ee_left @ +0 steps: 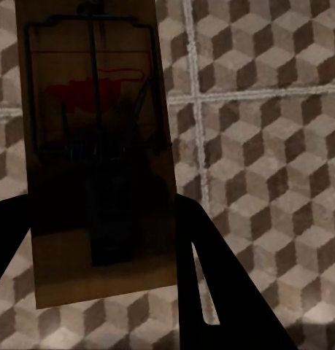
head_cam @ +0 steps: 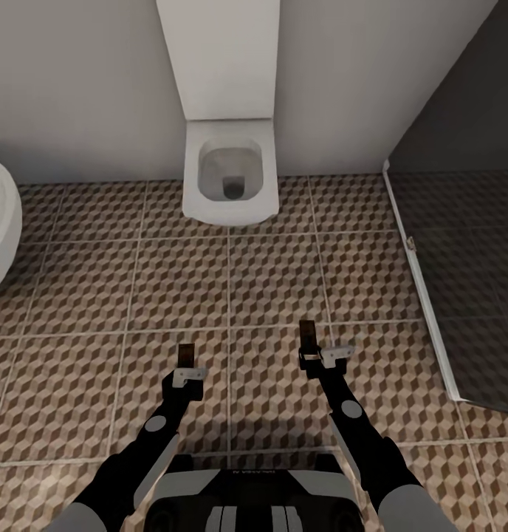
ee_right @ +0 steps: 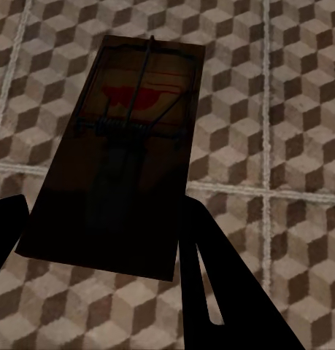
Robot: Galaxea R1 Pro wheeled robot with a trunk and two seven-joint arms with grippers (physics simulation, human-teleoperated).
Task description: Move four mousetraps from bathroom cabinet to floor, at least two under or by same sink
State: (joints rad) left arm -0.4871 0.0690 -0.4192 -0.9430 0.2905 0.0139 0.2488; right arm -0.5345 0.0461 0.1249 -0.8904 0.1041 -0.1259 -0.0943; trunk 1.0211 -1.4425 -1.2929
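Two flat wooden mousetraps (head_cam: 186, 355) (head_cam: 307, 334), cube-patterned tiles (head_cam: 269, 281).

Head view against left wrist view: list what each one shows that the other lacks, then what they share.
Head view alone: the white toilet, a sink edge, the dark shower screen, and the right claw shut on a second mousetrap.
Left wrist view alone: the trap's wire spring and red marking.
Shared: the left claw holding its mousetrap over the cube-patterned floor.
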